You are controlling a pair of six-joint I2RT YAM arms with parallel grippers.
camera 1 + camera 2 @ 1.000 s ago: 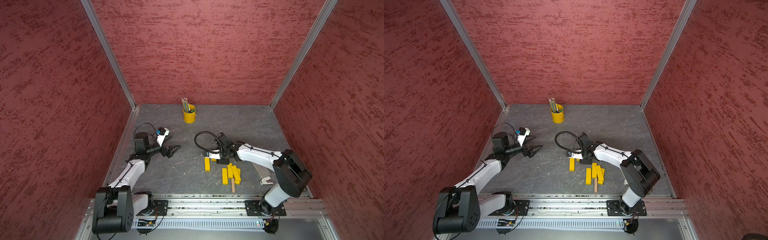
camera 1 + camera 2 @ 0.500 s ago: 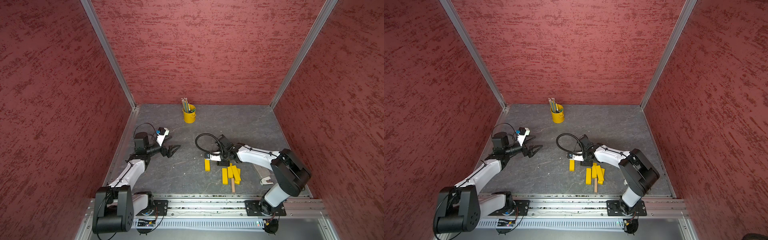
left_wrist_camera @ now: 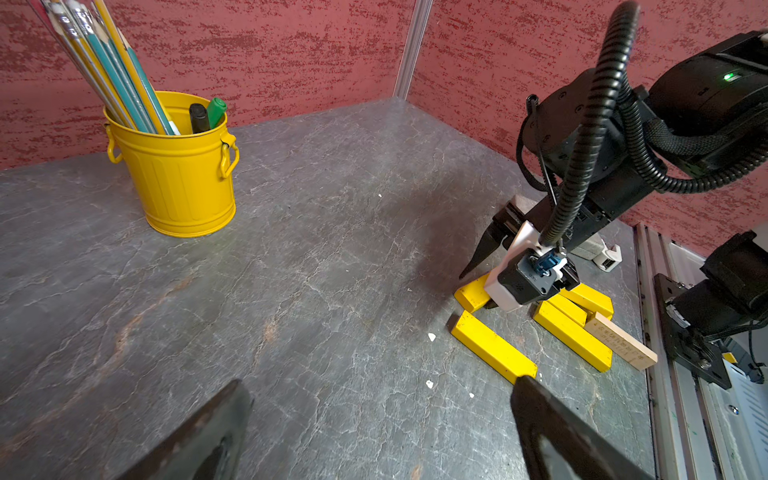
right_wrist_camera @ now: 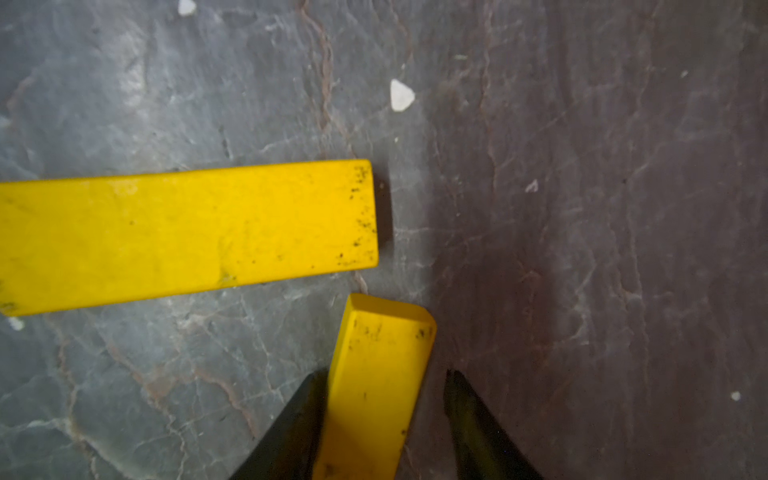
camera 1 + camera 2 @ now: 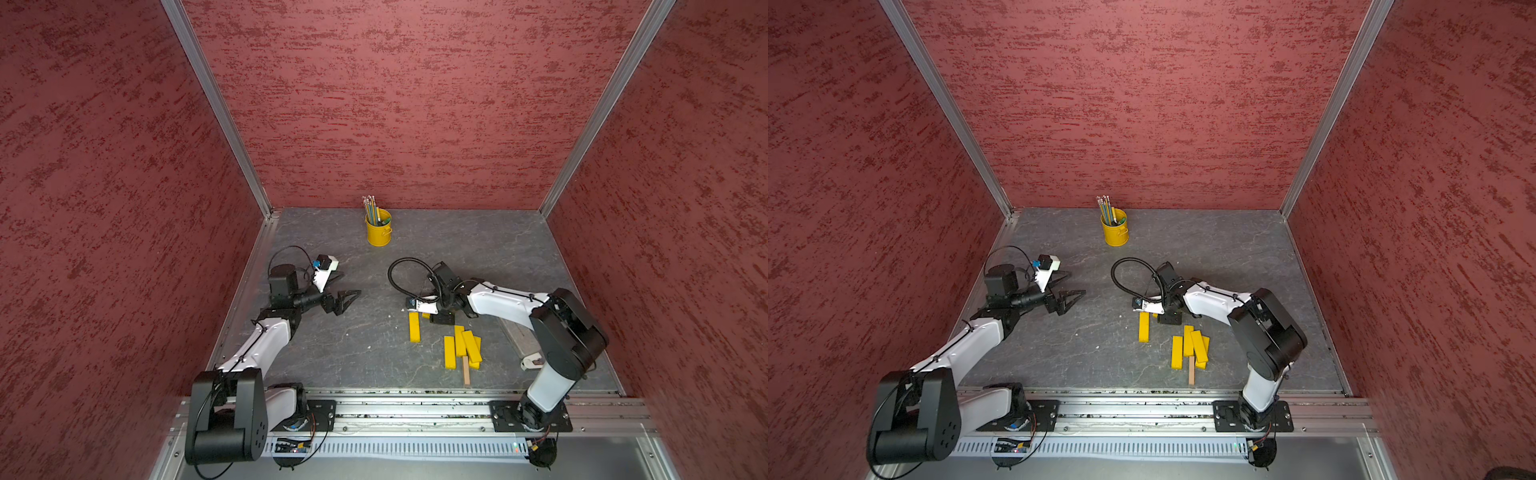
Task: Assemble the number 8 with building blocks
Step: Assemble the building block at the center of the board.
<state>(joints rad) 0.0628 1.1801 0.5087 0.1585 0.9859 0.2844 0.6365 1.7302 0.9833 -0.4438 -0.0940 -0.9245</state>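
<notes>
Over on the left, the left gripper [image 5: 341, 300] is held well above the slate table [image 5: 353, 353]. Its arm is stretched forward, and the fingers [image 3: 557, 432] are spread wide and hold nothing.

Toward the middle, a lone yellow plank [image 5: 414, 327] lies flat. Just beside its far end is the right gripper [image 4: 382, 374], pointing straight down over a second yellow plank [image 4: 378, 374]. That plank sits between the fingers [image 4: 291, 428]. One finger is against its side, and a thin strip of table shows between it and the other finger, so the jaws straddle it, not clamped. Its free end comes near the lone plank's end, roughly square to it, with a small gap.

Right of that lies the pile of yellow planks [image 5: 461, 345], with the tan plank [image 5: 466, 370] poking out of its near side.

Compared with a second ago, planks, pile and left arm sit as they did. The right arm's elbow [image 5: 569, 332] has swung slightly inward, and its gripper has stayed over the same spot. That arm reaches in from the right, forearm low and wrist bent down.
</notes>
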